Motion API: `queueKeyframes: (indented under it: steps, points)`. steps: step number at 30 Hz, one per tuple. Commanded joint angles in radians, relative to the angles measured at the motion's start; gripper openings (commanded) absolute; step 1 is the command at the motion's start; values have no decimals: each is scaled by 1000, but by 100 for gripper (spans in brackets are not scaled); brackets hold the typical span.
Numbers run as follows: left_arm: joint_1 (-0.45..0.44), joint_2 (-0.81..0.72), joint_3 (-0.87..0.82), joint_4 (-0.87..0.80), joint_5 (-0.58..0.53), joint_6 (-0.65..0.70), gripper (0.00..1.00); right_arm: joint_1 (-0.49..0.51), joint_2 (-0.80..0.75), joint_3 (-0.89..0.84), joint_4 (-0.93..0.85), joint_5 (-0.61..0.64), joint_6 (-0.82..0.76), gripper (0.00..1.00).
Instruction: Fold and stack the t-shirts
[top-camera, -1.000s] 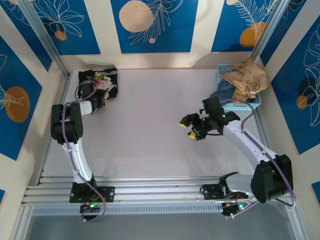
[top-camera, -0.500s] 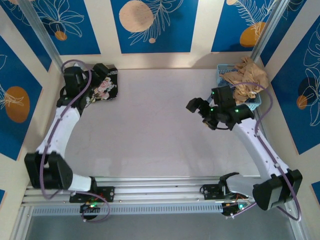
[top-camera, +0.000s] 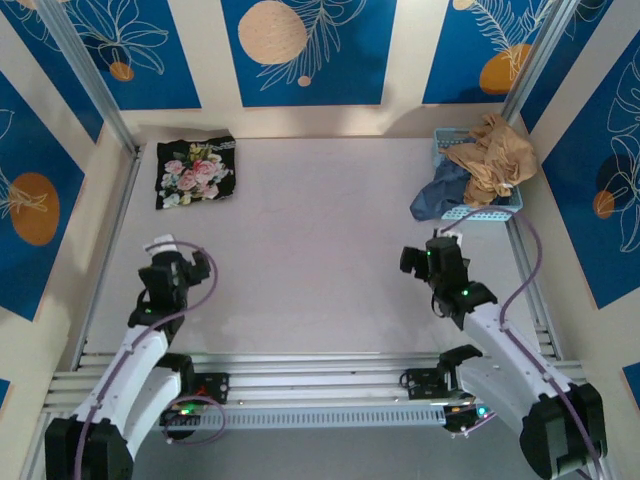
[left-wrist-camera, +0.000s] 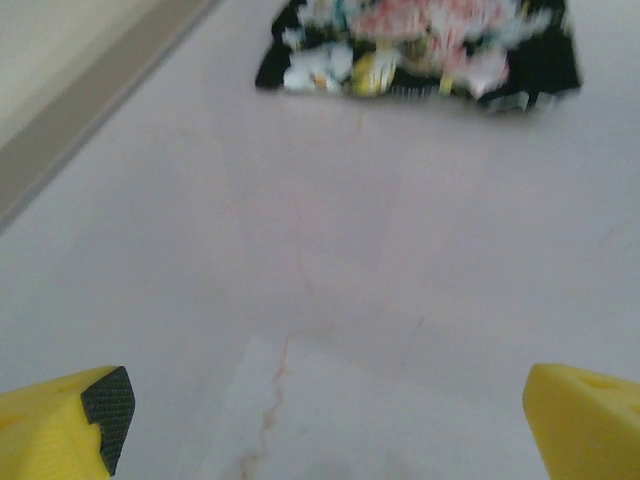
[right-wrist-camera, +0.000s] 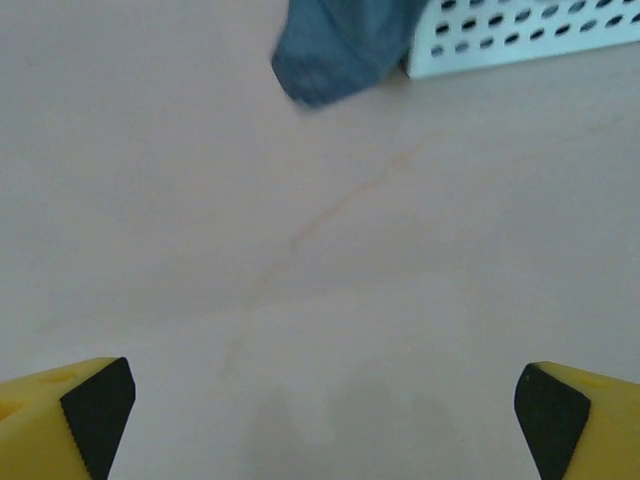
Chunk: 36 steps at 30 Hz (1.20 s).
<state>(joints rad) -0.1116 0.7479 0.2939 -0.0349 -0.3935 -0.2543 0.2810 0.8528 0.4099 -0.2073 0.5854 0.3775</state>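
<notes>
A folded black t-shirt (top-camera: 196, 171) with its pink-and-white flower print facing up lies at the table's far left corner; it also appears at the top of the left wrist view (left-wrist-camera: 420, 45). My left gripper (top-camera: 172, 268) hangs open over bare table well in front of it, holding nothing. A blue t-shirt (top-camera: 437, 196) spills over the side of a light blue basket (top-camera: 487, 211) at the far right, under a tan one (top-camera: 492, 155). The blue cloth (right-wrist-camera: 335, 45) shows ahead of my right gripper (top-camera: 424, 259), which is open and holds nothing.
The perforated basket wall (right-wrist-camera: 520, 35) sits at the top right of the right wrist view. Metal rails (top-camera: 300, 385) run along the near edge between the arm bases. Padded walls enclose the table on three sides.
The left gripper has let go of the flowered shirt and drawn back toward the near edge. The right arm has also pulled back from the middle toward its base.
</notes>
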Motion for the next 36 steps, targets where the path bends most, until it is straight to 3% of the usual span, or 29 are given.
queueKeyframes:
  steps: [1, 11, 15, 18, 22, 25, 27, 30, 36]
  points:
    - [22, 52, -27, 222, 19, 126, 100, -51, 12, -81, 348, 21, -163, 99]
    - [107, 585, 94, 648, 197, 111, 100, -273, 260, -123, 737, -259, -191, 100]
    - [111, 719, 201, 634, 251, 171, 100, -283, 417, -83, 906, -321, -196, 99]
    - [112, 712, 191, 645, 287, 185, 100, -287, 522, -54, 995, -349, -206, 99]
    - [99, 687, -34, 1035, 291, 206, 100, -287, 663, -105, 1227, -368, -214, 99]
    - [98, 806, -61, 1215, 275, 199, 100, -286, 650, -90, 1169, -389, -224, 99]
    - [83, 770, 65, 909, 306, 230, 100, -284, 660, -69, 1132, -404, -233, 99]
    - [62, 786, 91, 890, 300, 254, 100, -257, 670, -6, 1033, -355, -248, 99]
    - [62, 789, 89, 900, 298, 254, 100, -251, 670, -14, 1057, -345, -255, 99]
